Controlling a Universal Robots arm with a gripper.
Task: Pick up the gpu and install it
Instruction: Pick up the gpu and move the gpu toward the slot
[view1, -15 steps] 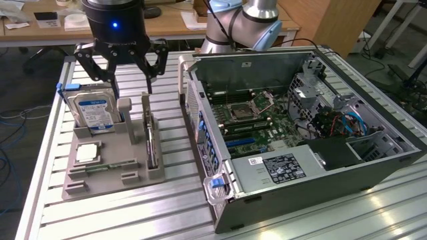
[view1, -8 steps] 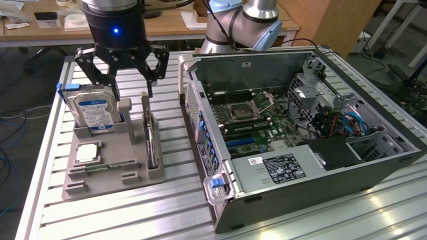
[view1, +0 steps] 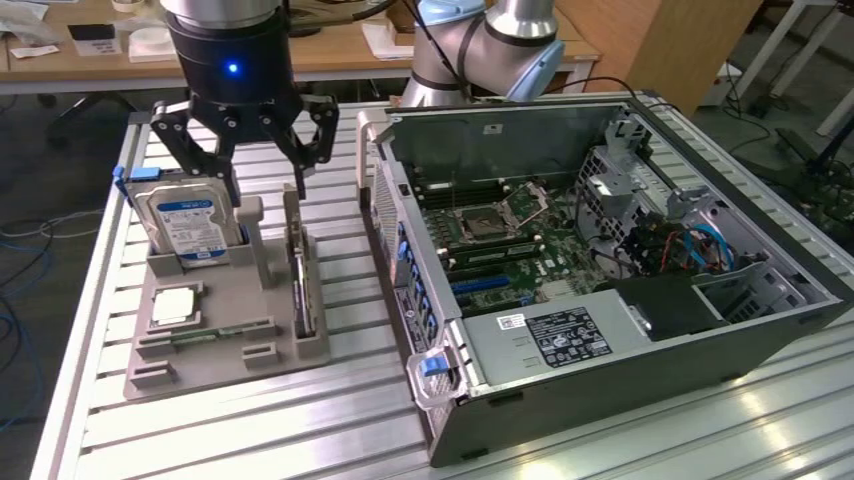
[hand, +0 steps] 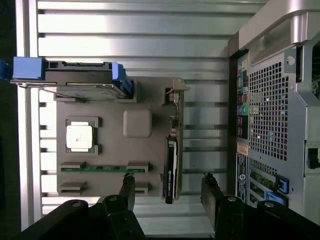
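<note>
Approach step: gripper (view1: 262, 172), fingers spread, hovers over the gpu (hand: 171, 170), which stands on edge along the holder's (view1: 214, 345) edge nearest the case (view1: 641, 340). It is ungrasped, and gripping calls for fingers astride the card.

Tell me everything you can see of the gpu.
The gpu is a thin card standing on its long edge in a slot of the grey holder, between two uprights, on the side nearest the computer case. Seen edge-on, it shows a black body and a silvery metal bracket at one end. The holder alone touches it. The open pincer straddles its black end without contact.
</note>
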